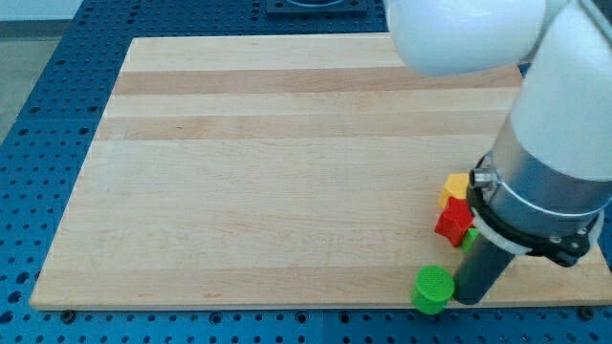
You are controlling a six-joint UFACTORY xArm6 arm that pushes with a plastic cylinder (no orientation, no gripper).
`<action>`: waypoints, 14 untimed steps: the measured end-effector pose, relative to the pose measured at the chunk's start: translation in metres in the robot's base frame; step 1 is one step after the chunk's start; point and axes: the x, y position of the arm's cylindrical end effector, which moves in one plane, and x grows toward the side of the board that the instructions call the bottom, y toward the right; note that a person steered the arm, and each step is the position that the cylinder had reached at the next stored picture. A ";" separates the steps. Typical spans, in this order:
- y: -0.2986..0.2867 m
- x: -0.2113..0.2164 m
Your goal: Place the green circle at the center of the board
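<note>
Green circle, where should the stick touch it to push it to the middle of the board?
Push, not grab: my tip should press the green circle on its curved side wall at the lower right. It sits by the board's bottom edge, and the centre lies up and to the view's left. My tip is already close on its right; whether touching, I cannot tell.

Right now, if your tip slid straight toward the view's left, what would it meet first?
My tip sits just right of the green circle, apparently touching, so it would meet that first; beyond it the wooden board looks free.
</note>
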 end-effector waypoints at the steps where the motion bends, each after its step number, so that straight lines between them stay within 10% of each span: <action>1: -0.018 0.000; 5: -0.056 -0.060; 14: -0.110 -0.010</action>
